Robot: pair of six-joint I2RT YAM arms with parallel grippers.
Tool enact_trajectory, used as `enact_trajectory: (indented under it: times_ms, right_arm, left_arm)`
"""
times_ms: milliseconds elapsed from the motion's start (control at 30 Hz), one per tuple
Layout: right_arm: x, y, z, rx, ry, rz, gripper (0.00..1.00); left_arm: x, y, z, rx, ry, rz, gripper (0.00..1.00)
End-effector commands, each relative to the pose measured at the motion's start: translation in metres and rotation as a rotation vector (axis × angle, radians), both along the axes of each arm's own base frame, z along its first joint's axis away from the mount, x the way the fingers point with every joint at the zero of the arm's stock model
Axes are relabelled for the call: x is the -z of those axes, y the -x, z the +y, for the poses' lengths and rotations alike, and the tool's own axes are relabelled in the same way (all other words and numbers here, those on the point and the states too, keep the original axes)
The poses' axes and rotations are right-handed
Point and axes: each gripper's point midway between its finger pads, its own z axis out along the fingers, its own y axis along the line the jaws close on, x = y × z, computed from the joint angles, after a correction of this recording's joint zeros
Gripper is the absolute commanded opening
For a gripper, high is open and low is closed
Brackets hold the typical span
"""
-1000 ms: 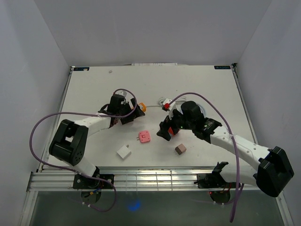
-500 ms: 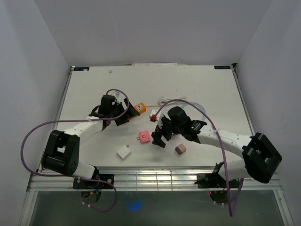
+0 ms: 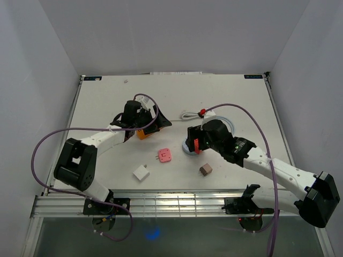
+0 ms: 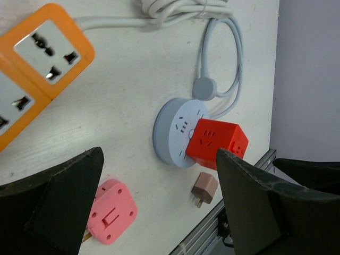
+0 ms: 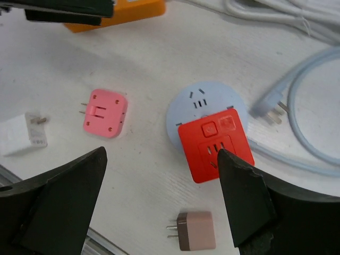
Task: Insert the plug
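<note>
The red cube (image 5: pixel 215 143) sits on the round socket (image 5: pixel 196 103), off-centre and overhanging its near rim; whether its pins are fully home I cannot tell. The right tool (image 5: pixel 162 154) hangs above it with its fingers spread wide and nothing between them. The left tool (image 4: pixel 159 159) is likewise wide open and empty, near the orange strip (image 4: pixel 37 69).

Three loose plugs lie on the table (image 3: pixel 107 96): pink (image 5: pixel 105 113), white (image 5: pixel 21 134) and brown (image 5: pixel 195 231), all well apart from the socket, each on its side or back with pins showing.

The cube looks like hard moulded plastic; probably light, rigid and rather slick on its flat faces, so not likely to deform but apt to slip or twist in a loose pinch. I would take it across two opposite side faces, low and square; a corner grip would probably cock it and bind the pins. Pressing straight down on the top face seems safest if it only needs seating. The socket is small and loose on its cord; it may slide or tip under an off-centre push.
</note>
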Motion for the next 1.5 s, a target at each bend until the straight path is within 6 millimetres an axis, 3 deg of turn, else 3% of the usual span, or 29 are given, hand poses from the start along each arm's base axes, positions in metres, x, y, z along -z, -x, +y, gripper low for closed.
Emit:
enact_trajectory:
  times_ms: [0,67,100,167,200,267,300,467,800,1300,1467]
  right_arm:
    - [0.0,-0.011,-0.033,0.389,-0.045,0.137,0.89]
    - [0.001,-0.02,-0.036,0.501,-0.029,0.17,0.89]
    - [0.018,-0.016,-0.041,0.583,0.013,0.246,0.89]
    - [0.019,-0.018,-0.047,0.677,0.045,0.272,0.89]
    - [0.01,-0.022,-0.044,0.709,0.028,0.275,0.89]
    - [0.021,-0.02,-0.052,0.818,0.07,0.319,0.89]
    - [0.013,-0.024,-0.049,0.845,0.051,0.321,0.89]
    - [0.022,-0.018,-0.055,1.006,0.117,0.402,0.89]
    - [0.039,-0.011,-0.054,1.093,0.109,0.465,0.89]
    - [0.045,-0.033,-0.039,1.149,-0.057,0.423,0.89]
    - [0.052,-0.034,-0.038,1.159,-0.033,0.43,0.89]
  left_arm:
    - [-0.021,-0.021,-0.016,0.012,0.028,-0.068,0.97]
    - [-0.018,-0.025,-0.018,0.011,0.028,-0.062,0.97]
    - [-0.017,-0.027,-0.018,0.007,0.024,-0.064,0.97]
    - [-0.015,-0.028,-0.017,0.005,0.016,-0.065,0.97]
    - [-0.014,-0.028,-0.016,0.002,0.01,-0.065,0.97]
    - [-0.014,-0.028,-0.014,-0.001,0.0,-0.072,0.97]
    - [-0.013,-0.028,-0.013,-0.004,-0.005,-0.071,0.97]
    - [-0.016,-0.024,-0.013,-0.004,0.006,-0.085,0.97]
    - [-0.009,-0.024,-0.014,-0.001,0.003,-0.09,0.97]
    - [0.0,-0.024,-0.01,-0.002,-0.021,-0.105,0.97]
    - [0.002,-0.024,-0.009,-0.001,-0.032,-0.109,0.97]
